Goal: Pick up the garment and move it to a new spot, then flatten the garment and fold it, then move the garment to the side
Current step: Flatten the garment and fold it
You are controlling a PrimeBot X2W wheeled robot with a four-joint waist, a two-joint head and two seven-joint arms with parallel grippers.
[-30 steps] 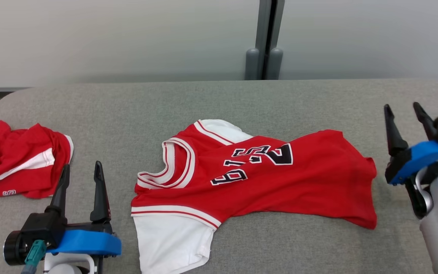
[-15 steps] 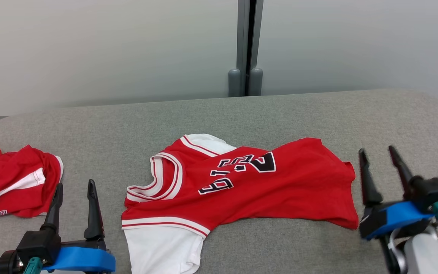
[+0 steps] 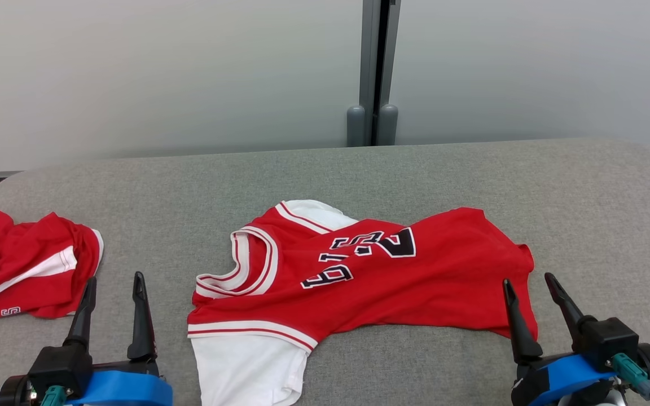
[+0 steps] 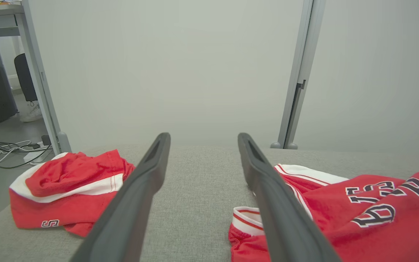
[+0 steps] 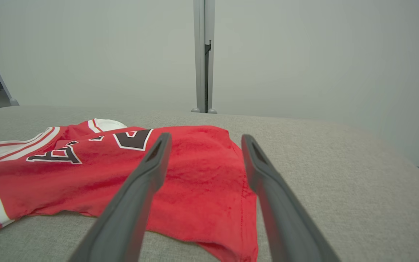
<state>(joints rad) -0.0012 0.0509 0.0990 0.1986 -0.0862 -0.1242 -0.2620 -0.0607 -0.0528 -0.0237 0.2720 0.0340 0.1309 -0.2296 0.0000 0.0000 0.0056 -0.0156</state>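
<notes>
Pale partition walls (image 3: 161,73) are standing behind the grey padded surface (image 3: 325,175). My head camera has been shifting a little, so I am discounting that. What has really been changing is my right end effector (image 3: 528,278). A second ago it was hanging out by the right edge, and now it is hovering further in, just beside the hem of the red jersey (image 3: 370,276), with fingers spread wide and gripping nothing. My left end effector (image 3: 115,277) is staying put, equally wide and empty, between the jersey's collar and a crumpled red bundle (image 3: 26,265) by the left edge. I am reading this as lining up for a two-handed pick (nothing is lifted yet). The jersey is lying mid-surface, toward the near edge, with its collar leftward and its hem rightward. Its black numbers are reading upside down to me, white fabric is poking out at the near side, and the body is lying skewed and rumpled rather than flat.
</notes>
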